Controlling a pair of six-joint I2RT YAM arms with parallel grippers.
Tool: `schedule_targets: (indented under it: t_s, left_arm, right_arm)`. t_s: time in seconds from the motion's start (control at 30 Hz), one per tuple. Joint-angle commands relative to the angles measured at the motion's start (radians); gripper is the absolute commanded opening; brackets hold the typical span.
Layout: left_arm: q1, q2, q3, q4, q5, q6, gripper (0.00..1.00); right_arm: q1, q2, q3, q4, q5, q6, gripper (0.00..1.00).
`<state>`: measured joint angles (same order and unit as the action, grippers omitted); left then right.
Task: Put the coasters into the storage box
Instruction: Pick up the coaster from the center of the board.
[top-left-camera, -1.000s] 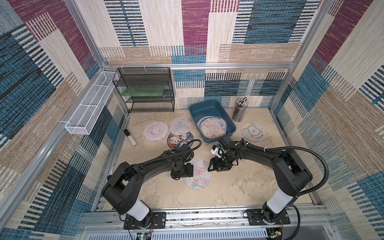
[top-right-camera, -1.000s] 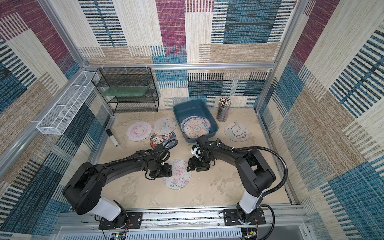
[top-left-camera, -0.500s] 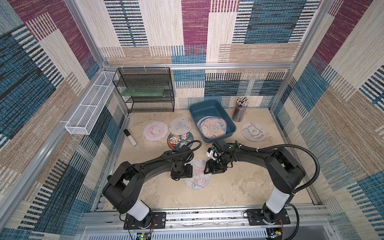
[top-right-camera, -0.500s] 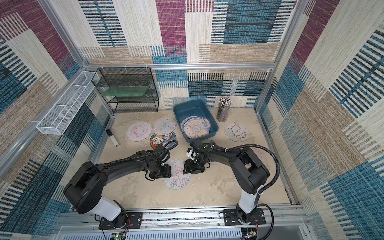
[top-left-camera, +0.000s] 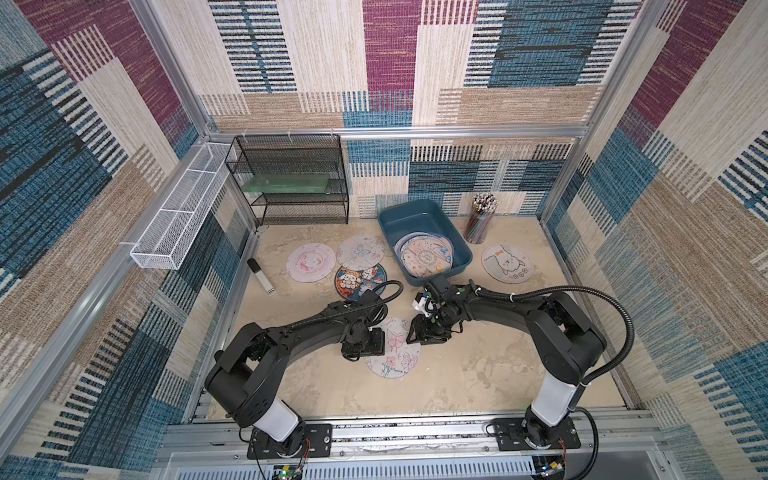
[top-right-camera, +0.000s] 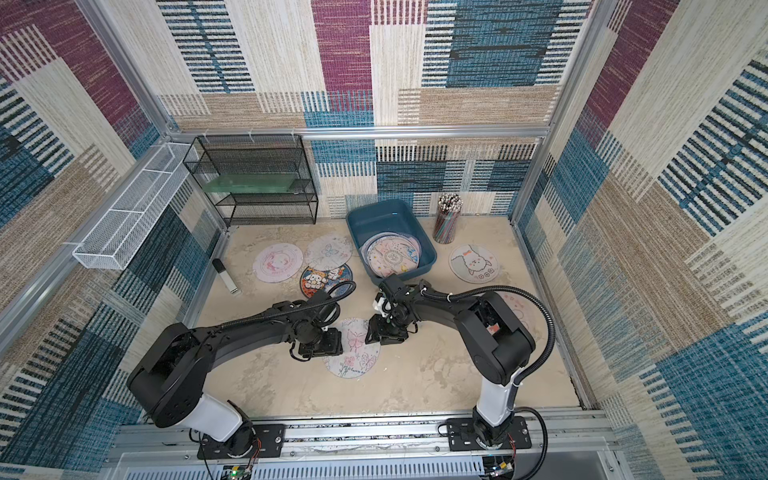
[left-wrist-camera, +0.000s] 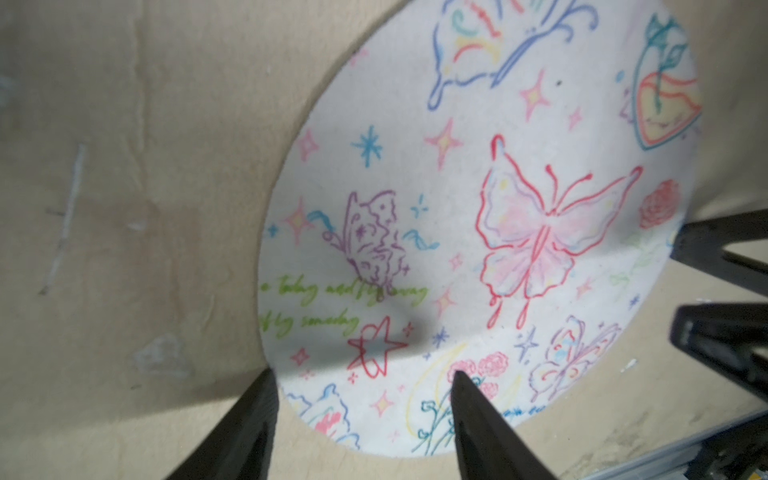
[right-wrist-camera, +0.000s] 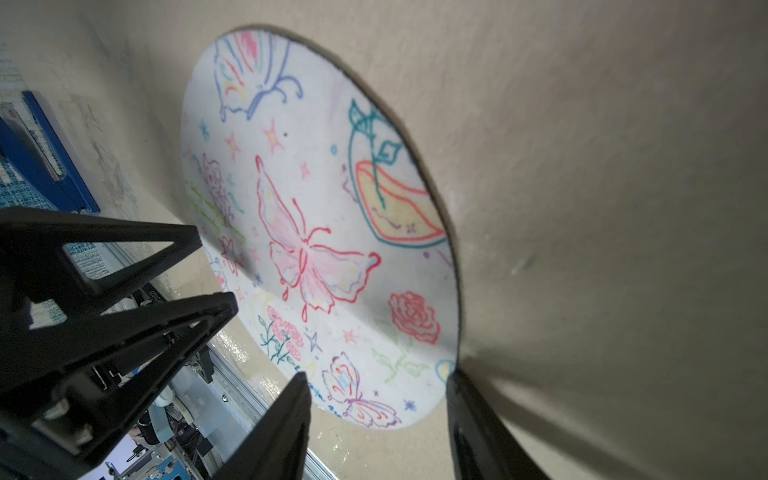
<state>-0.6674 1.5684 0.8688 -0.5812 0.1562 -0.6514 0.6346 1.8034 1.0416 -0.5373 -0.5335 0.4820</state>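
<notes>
Coaster (left-wrist-camera: 478, 187) with illegible green script lies flat; left claw (left-wrist-camera: 360, 376) and right claw (right-wrist-camera: 376, 376) gape apart.

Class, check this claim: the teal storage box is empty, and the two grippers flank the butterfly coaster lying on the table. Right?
No: the storage box is not empty; several coasters lie in it, as both top views show. The left gripper and right gripper do flank the butterfly coaster.
</notes>
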Motion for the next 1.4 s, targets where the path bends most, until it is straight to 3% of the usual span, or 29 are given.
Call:
schedule_targets:
  t_s: [0.0, 0.67, 1.23, 1.37]
  left_arm:
    - [0.000, 0.004, 0.004, 0.007, 0.000, -0.006, 0.64]
    - [0.000, 0.005, -0.010, 0.014, 0.008, -0.010, 0.60]
    - [0.000, -0.036, 0.022, -0.035, -0.022, -0.003, 0.44]
    - [0.000, -0.044, 0.030, -0.055, -0.030, -0.005, 0.35]
  right_arm:
    - [0.007, 0.031, -0.009, -0.012, 0.096, 0.012, 0.56]
    - [0.022, 0.085, -0.006, -0.007, 0.106, 0.011, 0.47]
    - [0.022, 0.063, -0.031, 0.013, 0.103, 0.023, 0.48]
    - [0.017, 0.057, -0.033, 0.013, 0.104, 0.023, 0.48]
